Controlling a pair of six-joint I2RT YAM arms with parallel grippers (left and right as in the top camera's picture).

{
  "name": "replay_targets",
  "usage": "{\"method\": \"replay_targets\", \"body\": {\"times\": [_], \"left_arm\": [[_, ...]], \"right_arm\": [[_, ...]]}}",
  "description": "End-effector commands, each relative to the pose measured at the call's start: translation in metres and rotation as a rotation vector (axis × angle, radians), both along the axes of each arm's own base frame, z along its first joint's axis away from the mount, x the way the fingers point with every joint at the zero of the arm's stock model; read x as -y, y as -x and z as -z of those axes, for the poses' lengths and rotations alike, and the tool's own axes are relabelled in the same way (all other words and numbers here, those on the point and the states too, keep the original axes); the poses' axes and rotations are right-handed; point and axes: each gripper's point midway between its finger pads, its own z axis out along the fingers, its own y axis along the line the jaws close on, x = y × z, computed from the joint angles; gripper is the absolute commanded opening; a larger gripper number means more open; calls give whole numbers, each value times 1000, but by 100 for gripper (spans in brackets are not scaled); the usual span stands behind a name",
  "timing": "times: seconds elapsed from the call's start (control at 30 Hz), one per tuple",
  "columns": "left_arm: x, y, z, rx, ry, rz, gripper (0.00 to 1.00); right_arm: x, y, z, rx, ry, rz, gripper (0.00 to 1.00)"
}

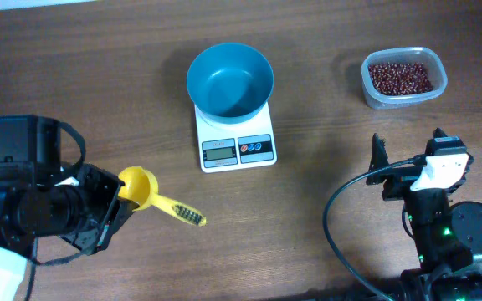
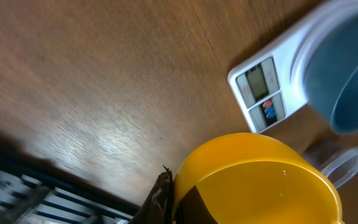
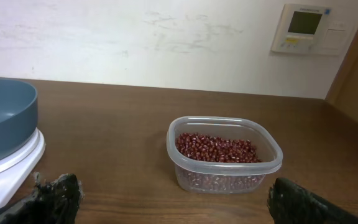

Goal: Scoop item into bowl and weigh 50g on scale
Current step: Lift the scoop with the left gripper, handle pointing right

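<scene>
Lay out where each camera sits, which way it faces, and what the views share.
Overhead: above the table, looking straight down on bowl, scale, bean tub and yellow scoop; left arm and right arm show.
Left wrist: low, facing scale and bowl past the scoop; two dark fingertips show.
Right wrist: low, facing the tub and wall; the open right gripper frames the bottom.
Shared: all three see bowl and scale.

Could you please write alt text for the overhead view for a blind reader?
An empty teal bowl sits on a white scale at centre, with a clear tub of red-brown beans toward the right arm's side. The left gripper is shut on a yellow scoop; the right gripper is open.
</scene>
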Motion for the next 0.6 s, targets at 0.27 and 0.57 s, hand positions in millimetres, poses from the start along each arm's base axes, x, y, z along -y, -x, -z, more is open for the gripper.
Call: {"method": "replay_targets", "body": {"times": [0.27,0.57], "left_arm": [[4,1,-2,-152,128,-400,0],[15,4,-6,-177,194,-374,0]], "right_arm": [[3,1,2,-4,-3,19,99],[3,1,2,-4,-3,19,99]]}}
